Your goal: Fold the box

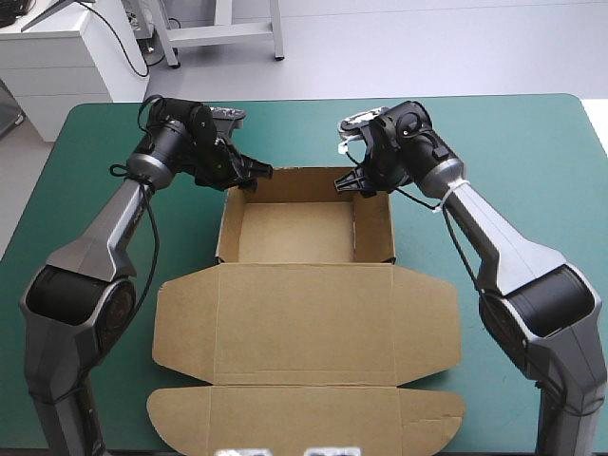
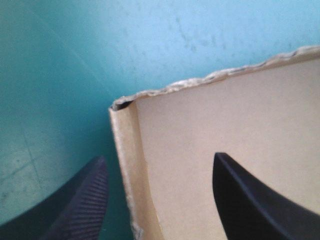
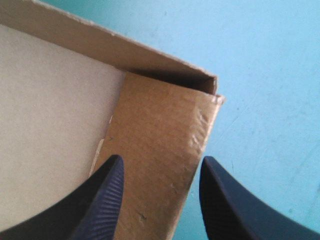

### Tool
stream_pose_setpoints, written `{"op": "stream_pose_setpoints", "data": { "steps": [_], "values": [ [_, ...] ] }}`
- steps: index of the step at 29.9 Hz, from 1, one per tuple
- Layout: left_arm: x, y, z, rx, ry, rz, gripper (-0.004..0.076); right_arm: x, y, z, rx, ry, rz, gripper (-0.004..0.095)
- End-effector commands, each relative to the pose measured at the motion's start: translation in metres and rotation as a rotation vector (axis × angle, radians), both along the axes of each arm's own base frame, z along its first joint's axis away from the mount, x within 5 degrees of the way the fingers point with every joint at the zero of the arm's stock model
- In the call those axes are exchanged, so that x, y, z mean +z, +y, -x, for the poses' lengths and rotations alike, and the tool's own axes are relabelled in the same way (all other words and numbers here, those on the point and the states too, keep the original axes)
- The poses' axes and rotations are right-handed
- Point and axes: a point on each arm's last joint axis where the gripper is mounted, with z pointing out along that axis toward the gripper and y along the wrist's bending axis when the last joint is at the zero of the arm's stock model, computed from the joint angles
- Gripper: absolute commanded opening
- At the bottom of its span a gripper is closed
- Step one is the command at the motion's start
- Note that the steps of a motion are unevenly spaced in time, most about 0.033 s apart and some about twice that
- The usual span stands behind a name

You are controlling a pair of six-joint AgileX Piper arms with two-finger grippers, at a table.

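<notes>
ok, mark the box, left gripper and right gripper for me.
box (image 1: pixel 294 233), high view, on its bare floor.
left gripper (image 1: pixel 256 177), high view, between its fingertips at the box's far left corner.
right gripper (image 1: pixel 347 181), high view, between its fingertips at the far right corner.

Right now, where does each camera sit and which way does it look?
High view: above and behind the robot, looking down at the brown cardboard box on the teal-green cover; left arm and right arm show.
Left wrist view: above the left gripper, looking along its open black fingers at the box's far left corner.
Right wrist view: above the right gripper, facing the far right corner, fingers open.
Shared: box and cover.
</notes>
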Motion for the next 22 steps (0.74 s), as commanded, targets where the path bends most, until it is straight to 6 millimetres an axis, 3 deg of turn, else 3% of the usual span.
{"op": "stream_pose_setpoints", "data": {
  "steps": [1, 7, 10, 12, 15, 16, 22],
  "values": [
    [0.061, 0.006, 0.023, -0.014, -0.115, 0.026, 0.044, 0.053, -0.012, 0.018, -0.005, -0.133, -0.031, 0.0447],
    [0.113, 0.021, 0.049, -0.032, -0.28, -0.015, 0.0439, 0.084, -0.024, 0.035, -0.054, -0.208, -0.067, 0.0446],
    [0.14, 0.032, 0.07, -0.018, -0.362, -0.033, 0.039, 0.091, -0.03, 0.04, -0.065, -0.225, -0.072, 0.0446],
    [0.159, 0.039, 0.088, -0.021, -0.417, -0.025, 0.0312, 0.091, -0.033, 0.04, -0.081, -0.215, -0.092, 0.0446],
    [0.182, 0.045, 0.124, -0.101, -0.478, 0.009, 0.0074, 0.089, -0.032, 0.039, -0.12, -0.152, -0.215, 0.0446],
    [0.183, 0.046, 0.134, -0.137, -0.48, 0.019, -0.0001, 0.088, -0.033, 0.038, -0.123, -0.136, -0.238, 0.0447],
    [0.176, 0.064, 0.188, -0.175, -0.501, 0.003, -0.0008, 0.061, -0.047, 0.03, -0.166, -0.045, -0.222, 0.0446]
  ]
}}
